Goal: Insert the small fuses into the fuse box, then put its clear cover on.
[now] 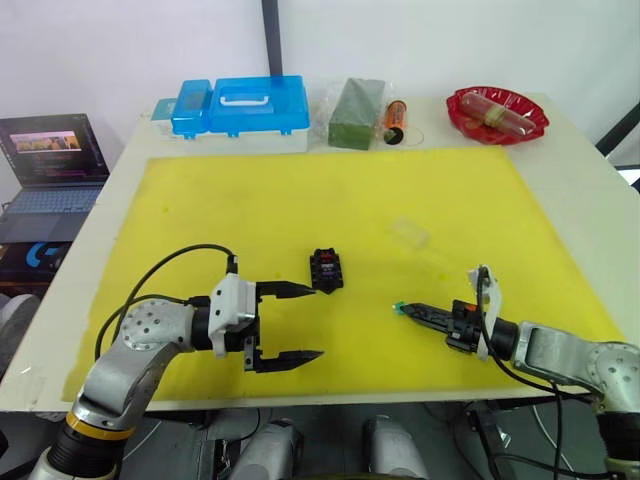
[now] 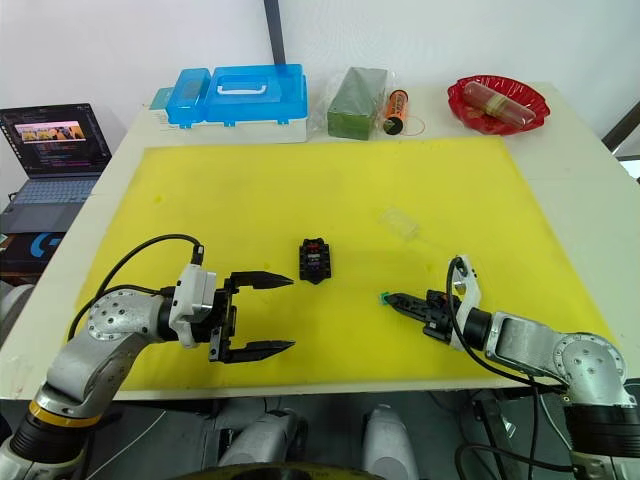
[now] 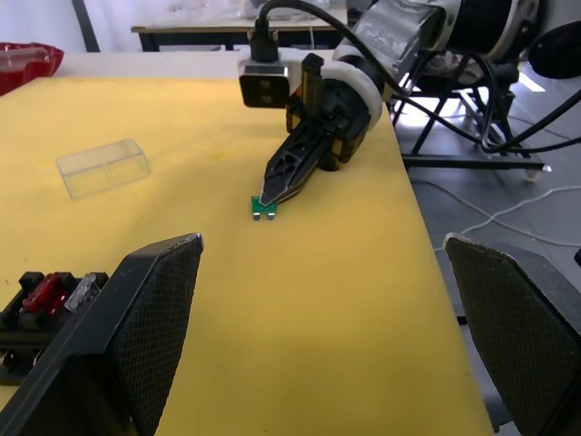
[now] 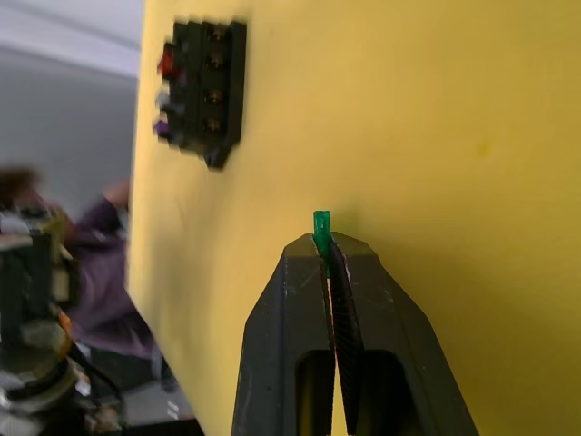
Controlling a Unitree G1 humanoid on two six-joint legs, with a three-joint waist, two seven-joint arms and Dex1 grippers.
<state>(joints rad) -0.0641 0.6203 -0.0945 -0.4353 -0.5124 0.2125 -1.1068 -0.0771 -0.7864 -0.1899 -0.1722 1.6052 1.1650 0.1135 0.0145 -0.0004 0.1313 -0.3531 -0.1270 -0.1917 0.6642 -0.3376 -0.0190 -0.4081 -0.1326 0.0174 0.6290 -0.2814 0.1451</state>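
Now right pincer (image 1: 408, 311) pinches green fuse (image 1: 398, 308); left pincer (image 1: 300, 322) spread wide

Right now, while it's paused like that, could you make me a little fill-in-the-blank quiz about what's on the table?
1. The right gripper pinches a tiny fuse coloured ____.
2. The left gripper has its fingers ____, holding nothing.
3. The fuse box sits on a mat coloured ____.
4. The clear cover lies on the mat, ____ from the fuse box.

Missing words: green; open; yellow; apart
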